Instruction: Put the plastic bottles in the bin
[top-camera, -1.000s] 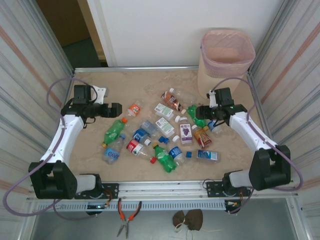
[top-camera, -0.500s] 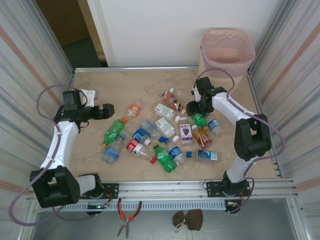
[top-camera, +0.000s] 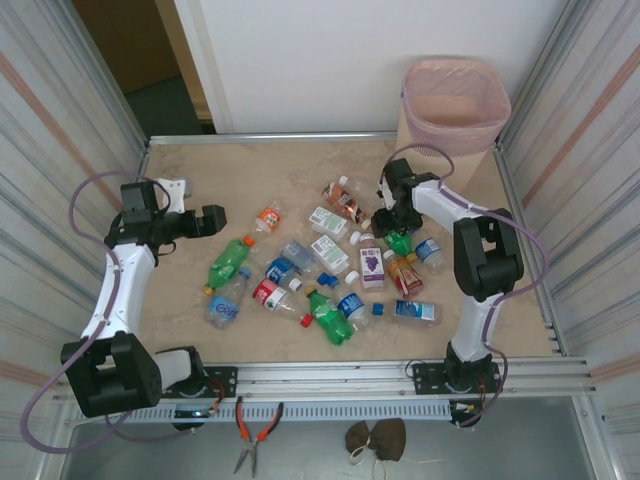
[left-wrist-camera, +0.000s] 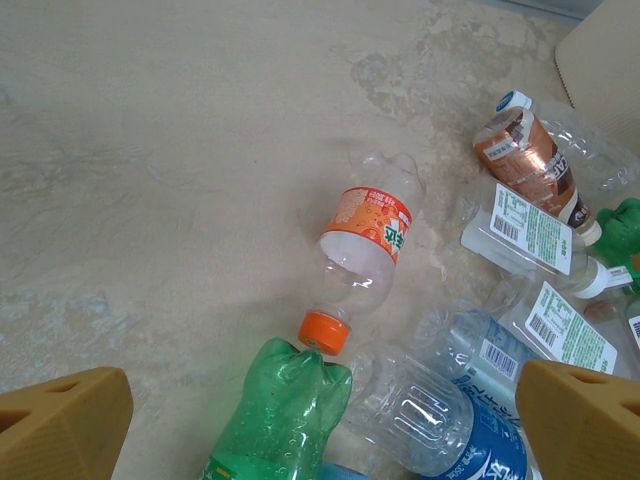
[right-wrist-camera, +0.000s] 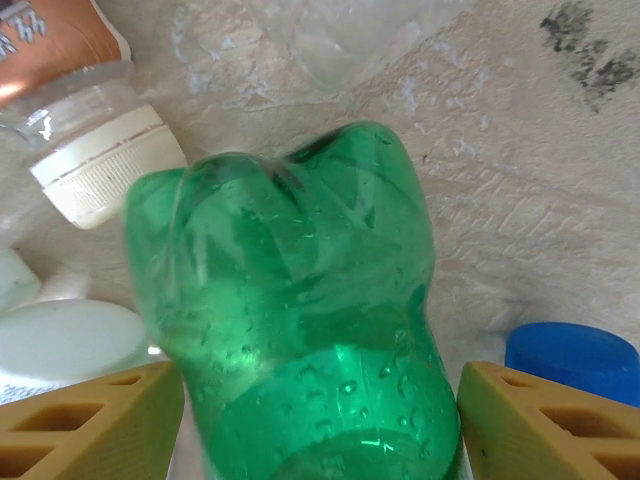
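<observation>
Several plastic bottles (top-camera: 330, 265) lie scattered across the middle of the table. The beige bin (top-camera: 455, 115) with its pink bag stands at the far right corner. My right gripper (top-camera: 392, 222) is open and straddles the base of a green bottle (right-wrist-camera: 300, 320), which sits between its yellow fingers (right-wrist-camera: 90, 425); a blue cap (right-wrist-camera: 570, 360) lies beside it. My left gripper (top-camera: 213, 220) hovers open to the left of the pile. Ahead of it lie a clear bottle with an orange label (left-wrist-camera: 367, 245) and another green bottle (left-wrist-camera: 275, 415).
A brown-labelled bottle (left-wrist-camera: 527, 165) and white-labelled clear bottles (left-wrist-camera: 530, 225) lie further right. Metal frame walls close in both table sides. Pliers (top-camera: 255, 430) and a brown object (top-camera: 375, 437) rest below the front rail. Bare tabletop (top-camera: 250, 170) stretches at the far left.
My right arm folded inward and its gripper came down over the green bottle. My left gripper drew back slightly to the left.
</observation>
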